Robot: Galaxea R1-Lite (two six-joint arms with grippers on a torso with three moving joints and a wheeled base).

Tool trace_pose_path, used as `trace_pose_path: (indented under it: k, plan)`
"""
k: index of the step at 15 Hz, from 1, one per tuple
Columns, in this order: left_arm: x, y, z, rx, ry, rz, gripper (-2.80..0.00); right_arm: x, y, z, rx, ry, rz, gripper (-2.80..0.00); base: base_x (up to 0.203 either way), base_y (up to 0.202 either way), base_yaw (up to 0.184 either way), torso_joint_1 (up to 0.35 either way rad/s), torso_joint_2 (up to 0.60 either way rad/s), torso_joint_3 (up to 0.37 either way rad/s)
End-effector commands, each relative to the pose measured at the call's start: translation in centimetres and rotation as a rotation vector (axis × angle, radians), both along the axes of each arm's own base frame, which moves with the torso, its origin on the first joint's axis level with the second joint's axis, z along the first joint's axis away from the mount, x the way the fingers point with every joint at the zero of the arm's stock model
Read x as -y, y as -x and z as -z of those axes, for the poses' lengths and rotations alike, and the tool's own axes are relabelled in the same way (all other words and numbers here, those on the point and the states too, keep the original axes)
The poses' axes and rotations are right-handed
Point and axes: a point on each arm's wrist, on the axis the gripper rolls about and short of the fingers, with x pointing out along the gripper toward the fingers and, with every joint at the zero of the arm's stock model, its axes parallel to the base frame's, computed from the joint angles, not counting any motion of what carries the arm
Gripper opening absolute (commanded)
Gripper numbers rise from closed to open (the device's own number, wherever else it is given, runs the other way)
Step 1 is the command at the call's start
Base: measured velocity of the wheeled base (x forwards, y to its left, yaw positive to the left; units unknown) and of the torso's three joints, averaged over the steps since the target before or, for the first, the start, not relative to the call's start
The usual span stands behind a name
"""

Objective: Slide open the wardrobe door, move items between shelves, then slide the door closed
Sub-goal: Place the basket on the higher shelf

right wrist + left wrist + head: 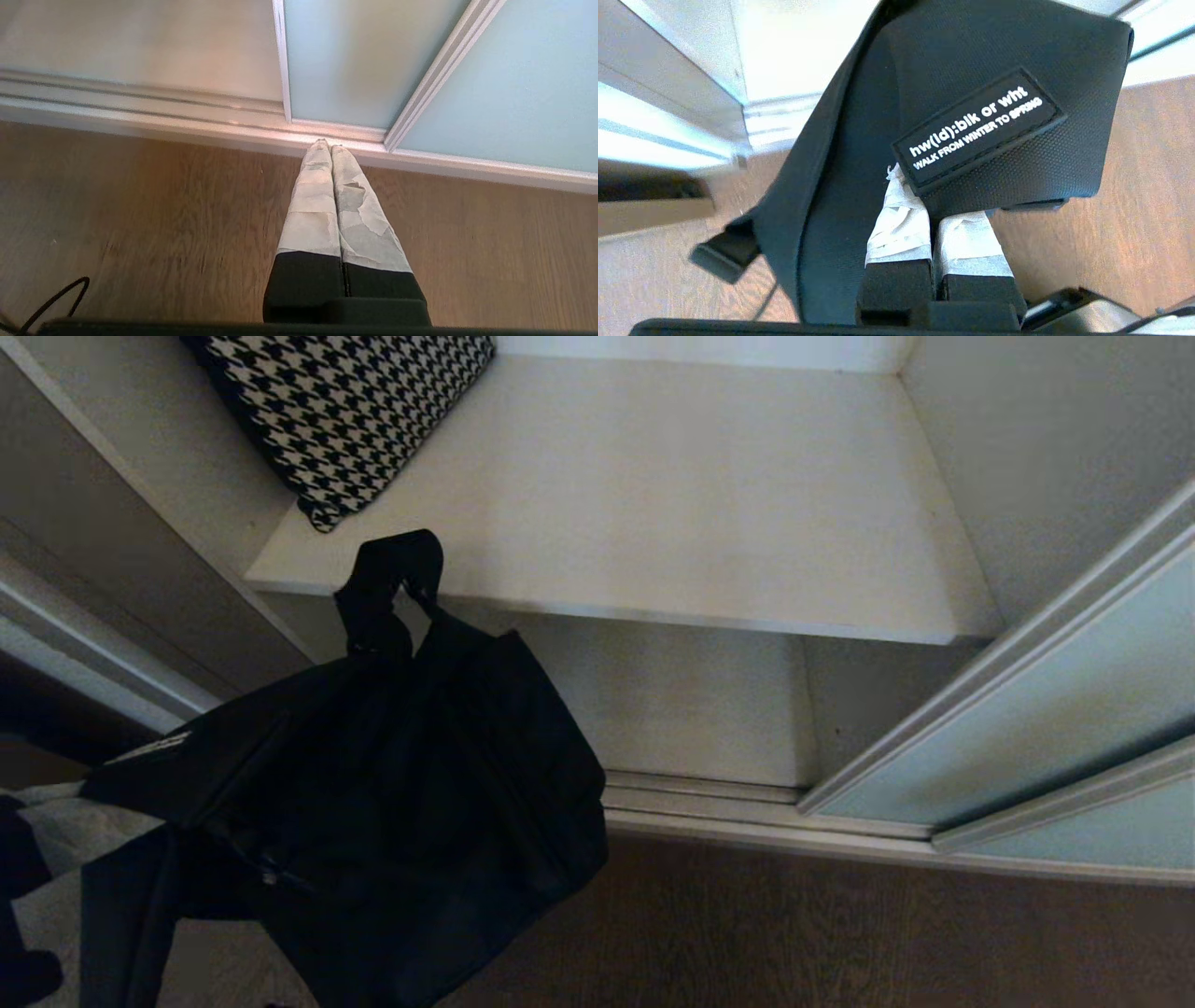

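Dim head view, brighter wrist views

Detail is lost in the underexposed black bag [392,803]; beside it, in the left wrist view, the white wardrobe wall [794,46] is overexposed and blurred.

The bag [401,803] hangs in front of the wardrobe, left of centre, below the front edge of the shelf [672,504]. A cushion [345,411] lies on that shelf at its left rear. The sliding door [1027,709] stands at the right, on the floor track [709,803].
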Motion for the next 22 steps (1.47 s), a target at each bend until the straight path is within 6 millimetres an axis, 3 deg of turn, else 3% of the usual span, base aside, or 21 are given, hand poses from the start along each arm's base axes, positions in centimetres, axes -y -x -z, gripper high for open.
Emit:
trace_pose_path:
  k: [1,8,15,22]
  plan:
    - [0.0,0.0,-0.6,0.019,0.014,-0.003,-2.8,0.0,0.0,0.0,-0.002,0.0,0.0,-2.8,0.0,0.0,0.0,0.002,0.0,0.212]
    - [-0.1,0.1,-2.3,0.089,0.044,-0.015,-2.8,0.0,0.0,0.0,-0.002,0.0,0.0,-2.8,0.0,0.0,0.0,0.004,0.0,0.195]
    - [-0.2,0.1,-3.2,0.135,0.057,-0.052,-2.8,0.0,0.0,0.0,-0.002,0.0,0.0,-2.8,0.0,0.0,0.0,0.001,0.0,0.019]
    - [0.1,-0.9,-9.4,0.411,0.141,-0.06,-2.8,0.0,0.0,0.0,-0.002,0.0,-0.001,-2.8,0.0,0.0,0.0,0.001,0.0,0.013]
